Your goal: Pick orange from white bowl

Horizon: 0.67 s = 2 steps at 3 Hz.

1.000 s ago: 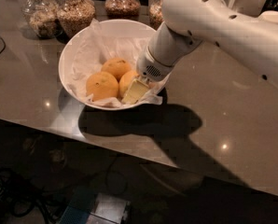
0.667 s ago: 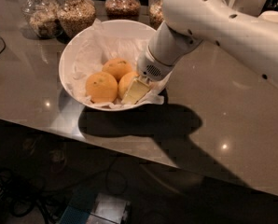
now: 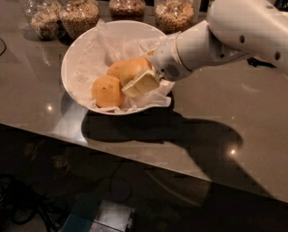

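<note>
Though half masked by its own wrist, clamped on orange (image 3: pixel 128 67) with gripper (image 3: pixel 139 80), entering from right across rim of white bowl (image 3: pixel 71 62). Held inside bowl, right of centre, above crumpled paper lining (image 3: pixel 105 42), just beside second orange (image 3: pixel 107 92) at near left. Parked on grey counter (image 3: pixel 221 115), left side; four filled glass jars (image 3: pixel 79 14) along far edge.

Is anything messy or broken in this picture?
Nothing looks spilled or broken. The untidy bits are the tangled cables at the lower left and the crumpled paper, which pokes out over the bowl rim on the side nearest the gripper. The gripper is down inside the bowl by an orange.
</note>
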Tool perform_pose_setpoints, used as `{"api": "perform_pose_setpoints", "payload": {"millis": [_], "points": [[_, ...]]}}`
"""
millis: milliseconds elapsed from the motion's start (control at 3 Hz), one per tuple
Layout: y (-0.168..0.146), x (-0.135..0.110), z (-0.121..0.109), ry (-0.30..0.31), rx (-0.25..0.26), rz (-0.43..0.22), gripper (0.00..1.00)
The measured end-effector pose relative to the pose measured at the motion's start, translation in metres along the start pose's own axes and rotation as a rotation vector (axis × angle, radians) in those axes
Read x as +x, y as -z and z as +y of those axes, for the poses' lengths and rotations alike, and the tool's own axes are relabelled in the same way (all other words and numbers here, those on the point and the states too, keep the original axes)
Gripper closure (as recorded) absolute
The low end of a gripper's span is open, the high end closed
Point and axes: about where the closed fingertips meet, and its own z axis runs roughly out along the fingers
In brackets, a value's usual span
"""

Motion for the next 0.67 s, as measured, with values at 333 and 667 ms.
{"api": "perform_pose_setpoints", "payload": {"millis": [333, 667], "points": [[0.043, -0.038, 0.010, 0.049, 0.037, -0.211, 1.00], [0.101, -0.053, 0.025, 0.125, 0.080, -0.336, 1.00]]}}
